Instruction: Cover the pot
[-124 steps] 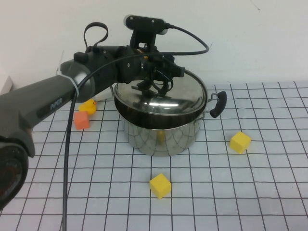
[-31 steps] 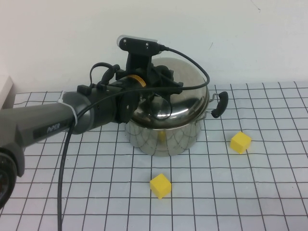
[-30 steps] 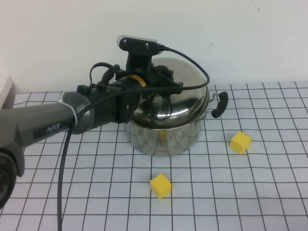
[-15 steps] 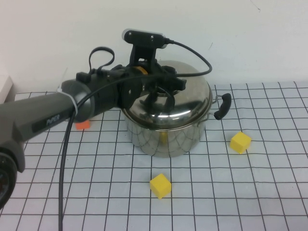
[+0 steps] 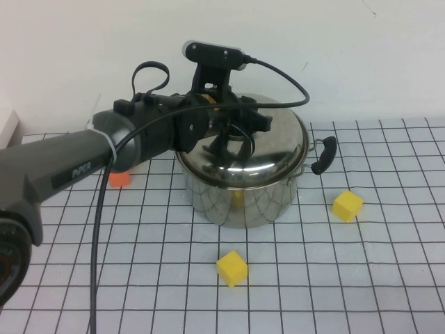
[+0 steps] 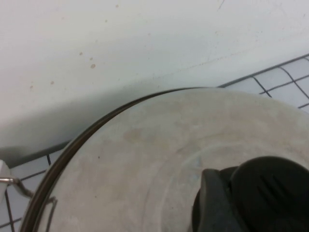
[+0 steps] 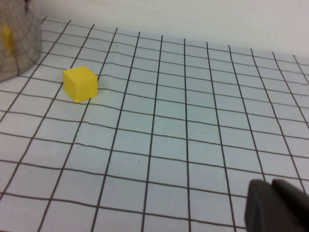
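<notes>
The shiny steel pot stands mid-table, one black side handle showing on its right. The domed steel lid lies nearly level on the pot's rim. My left gripper reaches over the pot from the left and is shut on the lid's black knob. In the left wrist view the knob fills the corner with one finger against it, above the lid's dome. My right gripper shows only in the right wrist view, shut and empty, low over the grid mat to the pot's right.
A yellow cube lies in front of the pot and another to its right, also in the right wrist view. An orange cube sits left of the pot under my arm. A white wall runs behind the gridded mat.
A second ago the lid was already nearly level on the pot; it is still nearly level on the rim, still held. The pot shifted slightly right.
</notes>
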Controlling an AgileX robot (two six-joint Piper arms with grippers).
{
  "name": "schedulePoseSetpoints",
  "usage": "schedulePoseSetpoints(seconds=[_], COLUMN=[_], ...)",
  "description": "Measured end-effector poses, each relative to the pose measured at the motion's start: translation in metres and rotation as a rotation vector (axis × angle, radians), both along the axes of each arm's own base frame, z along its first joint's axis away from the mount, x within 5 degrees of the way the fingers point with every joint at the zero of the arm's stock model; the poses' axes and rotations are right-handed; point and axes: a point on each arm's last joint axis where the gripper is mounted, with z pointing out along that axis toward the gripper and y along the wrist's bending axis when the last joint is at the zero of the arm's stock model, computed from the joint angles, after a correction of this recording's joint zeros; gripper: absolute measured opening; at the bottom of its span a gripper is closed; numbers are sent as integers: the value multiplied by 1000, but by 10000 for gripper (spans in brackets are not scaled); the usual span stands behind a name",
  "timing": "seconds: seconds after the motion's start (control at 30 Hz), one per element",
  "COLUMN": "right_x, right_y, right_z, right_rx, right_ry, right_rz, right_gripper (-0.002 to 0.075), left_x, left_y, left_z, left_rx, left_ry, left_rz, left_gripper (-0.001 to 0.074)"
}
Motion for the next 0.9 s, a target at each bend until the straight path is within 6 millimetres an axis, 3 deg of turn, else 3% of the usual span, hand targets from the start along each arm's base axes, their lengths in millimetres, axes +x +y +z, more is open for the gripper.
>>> schedulePoseSetpoints(seconds=[0.27, 0.37, 0.5, 0.57, 0.67, 0.83, 0.9], right_x=[0, 0, 0, 0, 0, 0, 0], right_y=[0, 0, 0, 0, 0, 0, 0], right_z=[0, 0, 0, 0, 0, 0, 0], right_rx=[0, 0, 0, 0, 0, 0, 0], right_ry=[0, 0, 0, 0, 0, 0, 0], right_rz=[0, 0, 0, 0, 0, 0, 0], right_gripper=[9, 9, 9, 9, 9, 9, 9], left_x=[1, -1, -9, -15, -30, -61, -77], left_y=[-1, -1, 2, 5, 13, 32, 42], left_z=[-1, 2, 19, 39, 76, 131, 156], left_rx=[-8, 0, 13, 12, 13, 73, 96], left_ry=[-18, -9, -7, -36, -90, -174, -220], left_rz=[1, -3, -16, -24, -35, -53, -51], left_gripper=[339, 430, 477, 468, 395, 127, 59])
